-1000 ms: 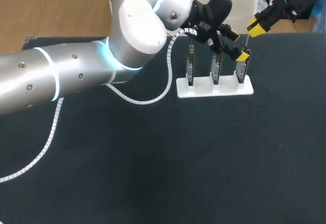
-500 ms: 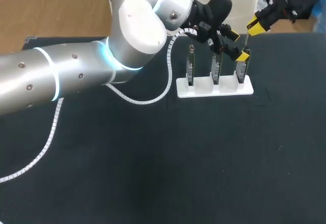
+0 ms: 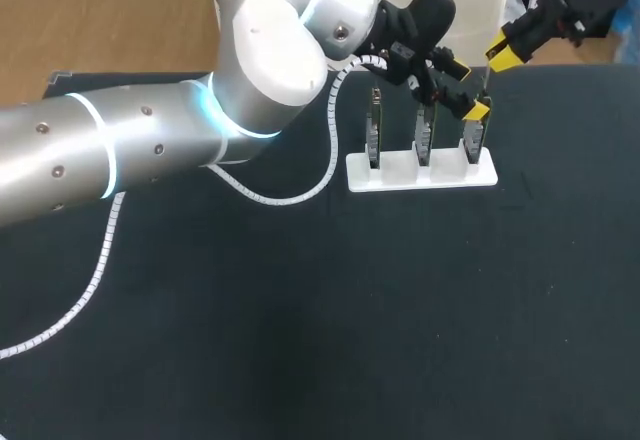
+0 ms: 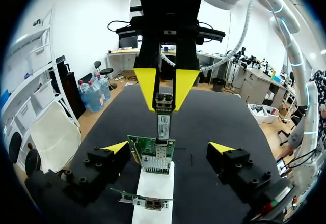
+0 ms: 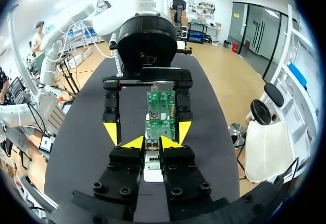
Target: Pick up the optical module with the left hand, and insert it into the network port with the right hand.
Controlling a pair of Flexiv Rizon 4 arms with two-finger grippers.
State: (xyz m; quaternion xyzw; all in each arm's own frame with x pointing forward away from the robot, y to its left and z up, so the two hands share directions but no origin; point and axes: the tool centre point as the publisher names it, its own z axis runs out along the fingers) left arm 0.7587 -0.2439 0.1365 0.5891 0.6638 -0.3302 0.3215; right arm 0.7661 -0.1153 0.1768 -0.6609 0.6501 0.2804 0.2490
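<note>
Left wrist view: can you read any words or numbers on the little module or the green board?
On the optical module in the right claw: a white label with print, too small and blurred to read.
On the green board below it: no readable writing.
Nothing else on the table shows words or numbers.
</note>
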